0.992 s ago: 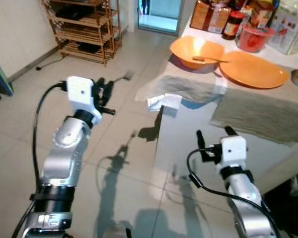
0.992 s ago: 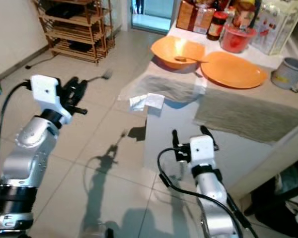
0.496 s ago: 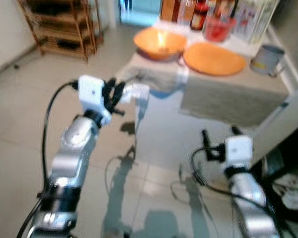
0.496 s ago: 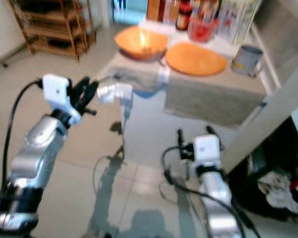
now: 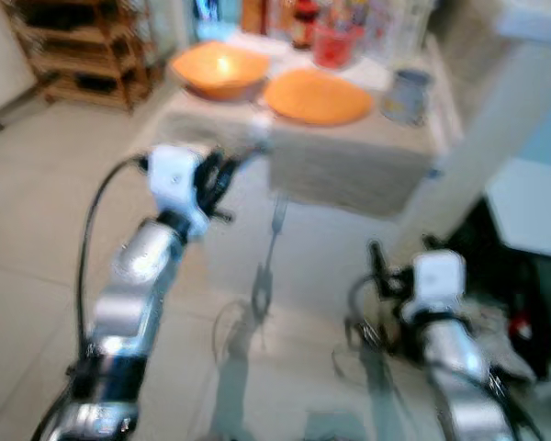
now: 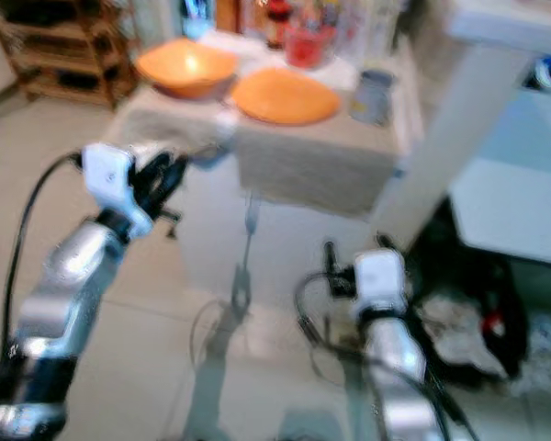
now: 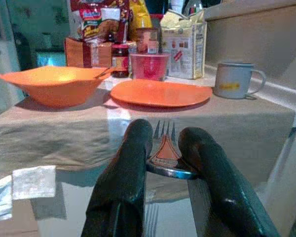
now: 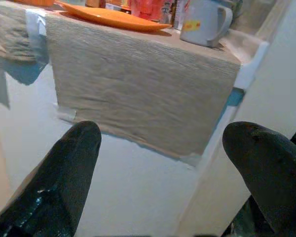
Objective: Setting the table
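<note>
With my left gripper (image 7: 164, 148) pinching the fork (image 7: 164, 150) and the right gripper (image 8: 163, 158) spread empty, I judged a level approach toward the plate (image 7: 160, 92) ahead on the counter (image 7: 64, 133) best.

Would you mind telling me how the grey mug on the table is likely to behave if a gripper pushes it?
The grey mug stands upright on a woven cloth, so it would probably drag rather than slide. Pushed high, it might tip. It looks like enamelled metal, likely light.

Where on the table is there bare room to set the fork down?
The placemat in front of the orange plate and grey mug lies bare. The back edge is crowded with jars and packets; the orange bowl takes the left side. The left gripper holds the fork.
</note>
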### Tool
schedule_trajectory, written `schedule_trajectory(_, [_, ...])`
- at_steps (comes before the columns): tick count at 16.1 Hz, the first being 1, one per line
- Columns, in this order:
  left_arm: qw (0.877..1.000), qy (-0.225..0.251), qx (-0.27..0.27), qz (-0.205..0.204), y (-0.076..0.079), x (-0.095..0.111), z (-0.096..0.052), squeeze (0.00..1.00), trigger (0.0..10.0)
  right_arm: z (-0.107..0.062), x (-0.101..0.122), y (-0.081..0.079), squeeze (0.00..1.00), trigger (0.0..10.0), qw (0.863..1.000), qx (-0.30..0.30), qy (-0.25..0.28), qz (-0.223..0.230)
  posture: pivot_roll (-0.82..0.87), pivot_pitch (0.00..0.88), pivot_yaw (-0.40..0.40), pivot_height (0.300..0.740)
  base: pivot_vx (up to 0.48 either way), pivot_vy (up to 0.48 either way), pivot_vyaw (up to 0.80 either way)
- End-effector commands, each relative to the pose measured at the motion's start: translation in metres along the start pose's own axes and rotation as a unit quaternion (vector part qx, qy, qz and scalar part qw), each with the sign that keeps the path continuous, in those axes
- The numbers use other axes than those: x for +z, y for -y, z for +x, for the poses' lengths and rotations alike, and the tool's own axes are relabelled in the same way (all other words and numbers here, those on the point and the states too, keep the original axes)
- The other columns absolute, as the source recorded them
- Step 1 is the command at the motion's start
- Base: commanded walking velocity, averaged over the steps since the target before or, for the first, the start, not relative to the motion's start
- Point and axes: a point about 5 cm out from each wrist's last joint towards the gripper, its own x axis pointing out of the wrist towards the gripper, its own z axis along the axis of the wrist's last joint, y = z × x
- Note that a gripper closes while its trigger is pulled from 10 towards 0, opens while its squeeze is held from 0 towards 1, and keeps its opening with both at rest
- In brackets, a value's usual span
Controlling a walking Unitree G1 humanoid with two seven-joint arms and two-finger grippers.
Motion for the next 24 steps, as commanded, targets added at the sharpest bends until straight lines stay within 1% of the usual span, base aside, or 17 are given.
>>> schedule_trajectory(1, [1.000, 0.007, -0.023, 0.008, 0.006, 0.006, 0.003, 0.00, 0.0, 0.000, -0.001, 0.009, 0.00, 10.0, 1.000, -0.006, -0.005, -0.007, 0.04, 0.022, -0.002, 0.740, 0.000, -0.480, 0.00])
schedule_trajectory(3, [0.996, -0.008, -0.078, 0.035, 0.008, 0.006, 0.004, 0.00, 0.0, 0.003, 0.001, 0.014, 0.00, 10.0, 1.000, -0.001, -0.003, -0.007, 0.05, 0.014, 0.001, 0.740, 0.000, -0.429, 0.00])
schedule_trajectory(4, [0.995, -0.012, -0.089, 0.041, 0.008, 0.007, 0.004, 0.00, 0.0, 0.003, 0.001, 0.016, 0.00, 10.0, 1.000, -0.001, -0.003, -0.008, 0.05, 0.010, 0.002, 0.740, 0.000, 0.000, 0.00])
schedule_trajectory(6, [0.989, -0.027, -0.138, 0.046, 0.006, 0.009, 0.005, 0.00, 0.0, 0.006, 0.001, 0.021, 0.00, 10.0, 1.000, -0.002, -0.003, -0.011, 0.05, 0.003, 0.004, 0.740, 0.000, 0.000, 0.00])
schedule_trajectory(8, [0.973, -0.043, -0.211, 0.088, 0.000, 0.019, 0.010, 0.00, 0.0, 0.011, 0.006, 0.035, 0.00, 10.0, 1.000, -0.005, 0.003, -0.019, 0.05, 0.003, 0.006, 0.740, 0.000, 0.000, 0.00])
schedule_trajectory(9, [0.967, -0.048, -0.230, 0.096, -0.001, 0.021, 0.012, 0.00, 0.0, 0.013, 0.007, 0.038, 0.00, 10.0, 1.000, -0.005, 0.005, -0.022, 0.05, 0.004, 0.006, 0.740, 0.000, 0.000, 0.00])
schedule_trajectory(10, [0.958, -0.051, -0.257, 0.115, -0.001, 0.025, 0.014, 0.00, 0.0, 0.015, 0.009, 0.043, 0.00, 10.0, 1.000, -0.004, 0.007, -0.026, 0.05, 0.006, 0.007, 0.740, 0.000, 0.000, 0.00])
schedule_trajectory(11, [0.945, -0.051, -0.290, 0.140, 0.001, 0.028, 0.017, 0.00, 0.0, 0.018, 0.012, 0.046, 0.00, 10.0, 1.000, 0.009, 0.008, -0.023, 0.05, 0.008, 0.008, 0.740, 0.000, 0.000, 0.00])
schedule_trajectory(12, [0.931, -0.058, -0.327, 0.153, 0.004, 0.027, 0.017, 0.00, 0.0, 0.018, 0.016, 0.041, 0.00, 10.0, 0.998, 0.053, 0.011, -0.014, 0.04, 0.011, 0.009, 0.740, 0.000, 0.000, 0.00])
schedule_trajectory(13, [0.916, -0.075, -0.365, 0.148, 0.010, 0.022, 0.014, 0.00, 0.0, 0.019, 0.022, 0.032, 0.00, 10.0, 0.994, 0.106, 0.015, -0.001, 0.04, 0.014, 0.011, 0.740, 0.000, 0.000, 0.00])
schedule_trajectory(14, [0.909, -0.082, -0.382, 0.142, 0.013, 0.019, 0.012, 0.00, 0.0, 0.019, 0.026, 0.028, 0.00, 10.0, 0.992, 0.128, 0.018, 0.006, 0.04, 0.014, 0.011, 0.740, 0.000, 0.000, 0.00])
schedule_trajectory(15, [0.891, -0.094, -0.423, 0.134, 0.023, 0.011, 0.011, 0.00, 0.0, 0.023, 0.038, 0.020, 0.00, 10.0, 0.982, 0.186, 0.030, 0.007, 0.04, 0.017, 0.007, 0.740, 0.000, 0.000, 0.00])
schedule_trajectory(16, [0.886, -0.097, -0.434, 0.133, 0.027, 0.008, 0.011, 0.00, 0.0, 0.024, 0.042, 0.018, 0.00, 10.0, 0.979, 0.203, 0.034, 0.005, 0.04, 0.017, 0.006, 0.740, 0.000, 0.000, 0.00])
schedule_trajectory(18, [0.864, -0.098, -0.474, 0.137, 0.035, 0.009, 0.013, 0.00, 0.0, 0.029, 0.052, 0.019, 0.00, 10.0, 0.970, 0.241, 0.042, -0.013, 0.04, 0.017, -0.001, 0.740, 0.000, 0.000, 0.00])
schedule_trajectory(19, [0.853, -0.099, -0.489, 0.151, 0.035, 0.011, 0.015, 0.00, 0.0, 0.030, 0.057, 0.019, 0.00, 10.0, 0.963, 0.267, 0.041, -0.021, 0.04, 0.017, -0.005, 0.740, 0.000, 0.000, 0.00])
schedule_trajectory(23, [0.843, -0.108, -0.496, 0.176, 0.029, 0.015, 0.024, 0.00, 0.0, 0.025, 0.063, 0.019, 0.00, 10.0, 0.947, 0.318, 0.031, -0.039, 0.04, 0.023, -0.003, 0.740, 0.000, 0.000, 0.00])
schedule_trajectory(24, [0.839, -0.114, -0.497, 0.189, 0.025, 0.016, 0.028, 0.00, 0.0, 0.022, 0.063, 0.019, 0.00, 10.0, 0.940, 0.334, 0.030, -0.057, 0.03, 0.026, -0.002, 0.740, 0.000, 0.000, 0.00])
